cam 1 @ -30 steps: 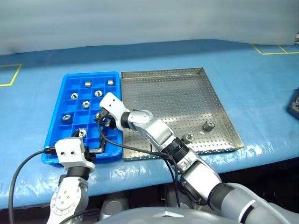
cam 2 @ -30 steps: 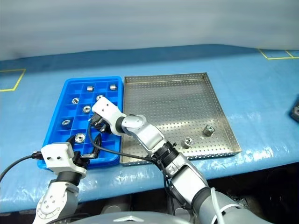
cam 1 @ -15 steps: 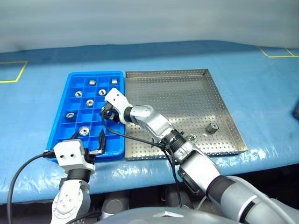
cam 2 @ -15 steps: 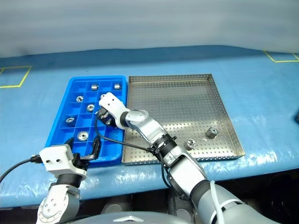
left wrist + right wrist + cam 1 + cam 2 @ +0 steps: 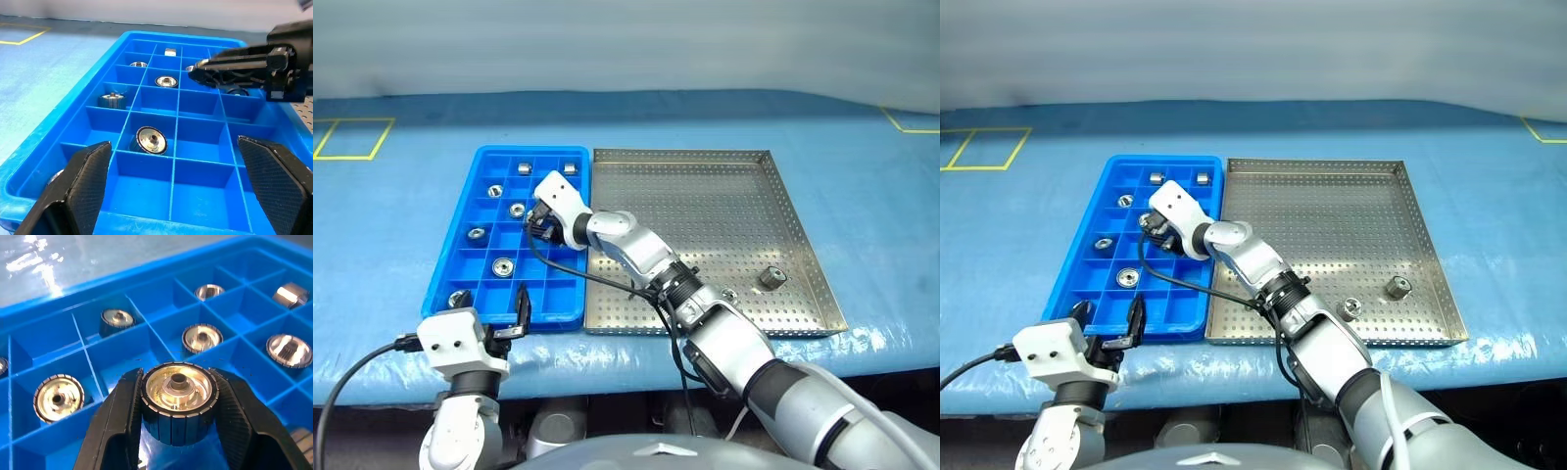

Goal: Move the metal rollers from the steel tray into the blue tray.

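At lower left, the left tool (image 5: 521,305) is spread wide and empty by the blue tray (image 5: 450,264). At centre, a roller (image 5: 178,399) is clamped by the right tool (image 5: 542,227) above a compartment; released off-centre, it could be caught on a divider. Two rollers (image 5: 770,278) are left in the steel tray (image 5: 705,196).

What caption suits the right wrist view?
Black jaws grip a shiny ribbed metal roller above the bright blue gridded plastic tray.

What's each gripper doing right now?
Left gripper: open, empty, at the blue tray's near edge.
Right gripper: shut on a metal roller over the blue tray.
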Robot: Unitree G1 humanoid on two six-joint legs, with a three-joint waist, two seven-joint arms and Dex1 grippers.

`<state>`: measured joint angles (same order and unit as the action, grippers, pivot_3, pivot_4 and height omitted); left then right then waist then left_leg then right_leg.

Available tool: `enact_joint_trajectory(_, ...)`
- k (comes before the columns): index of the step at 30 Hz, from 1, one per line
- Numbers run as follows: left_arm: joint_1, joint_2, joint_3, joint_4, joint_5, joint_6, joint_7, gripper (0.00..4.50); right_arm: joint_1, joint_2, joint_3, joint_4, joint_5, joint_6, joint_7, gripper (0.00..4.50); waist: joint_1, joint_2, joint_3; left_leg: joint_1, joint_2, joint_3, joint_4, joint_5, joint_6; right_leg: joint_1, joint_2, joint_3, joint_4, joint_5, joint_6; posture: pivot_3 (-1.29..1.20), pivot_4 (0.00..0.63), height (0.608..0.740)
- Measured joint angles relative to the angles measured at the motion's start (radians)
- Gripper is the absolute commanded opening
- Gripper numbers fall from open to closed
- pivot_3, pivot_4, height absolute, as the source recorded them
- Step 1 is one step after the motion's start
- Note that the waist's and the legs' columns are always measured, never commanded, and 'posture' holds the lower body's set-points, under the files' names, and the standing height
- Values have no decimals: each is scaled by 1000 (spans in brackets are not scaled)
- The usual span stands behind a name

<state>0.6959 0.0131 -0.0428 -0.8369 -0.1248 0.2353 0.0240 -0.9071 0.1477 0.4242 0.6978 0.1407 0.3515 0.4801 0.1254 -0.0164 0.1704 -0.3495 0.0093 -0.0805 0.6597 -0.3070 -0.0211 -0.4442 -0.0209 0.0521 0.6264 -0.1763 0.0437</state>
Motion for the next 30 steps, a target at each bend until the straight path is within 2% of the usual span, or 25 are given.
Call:
enact_joint_trajectory(6, -13, 6, -7, 0, -1, 0, -4, 4500, 0, 0, 18, 3, -13, -5, 20, 1708, 1, 0, 0, 0, 0, 0, 0, 0, 0, 0, 0, 0, 0, 0, 0, 446, 150, 740)
enact_joint_trajectory(13, -26, 8, -8, 0, -2, 1, -4, 4500, 0, 1, 20, 24, -11, -26, 22, 4019, 6, 1, 0, 1, 0, 0, 0, 0, 0, 2, 0, 0, 0, 0, 0, 454, 150, 740)
enact_joint_trajectory(15, -28, 8, -9, 0, -2, 2, -3, 4500, 0, 1, 18, 24, -10, -28, 21, 4475, 8, 1, 0, 2, 0, 0, 0, 0, 0, 2, 0, 0, 0, 0, 0, 446, 150, 740)
enact_joint_trajectory(21, -56, 15, -17, 0, -3, 25, -5, 4500, 4, 0, -11, -23, 10, -3, -20, 4475, 4, 2, 0, 0, 0, -1, 0, 0, -1, 0, 0, -1, 0, 0, 0, 343, 150, 740)
enact_joint_trajectory(27, -179, 57, -17, 12, -15, 87, -46, 4500, 56, -28, -69, -410, 35, 172, -72, 4475, -19, 3, 0, -2, -1, -4, 1, 1, -2, 1, -1, -3, 0, 0, 0, 180, 150, 740)
enact_joint_trajectory(30, -246, 81, -16, 44, -35, 122, -76, 4500, 133, -117, -86, -582, 23, 303, -98, 4475, -36, 3, 0, -3, -3, -4, 2, 2, -3, 1, -4, -3, -1, 1, 0, 136, 150, 740)
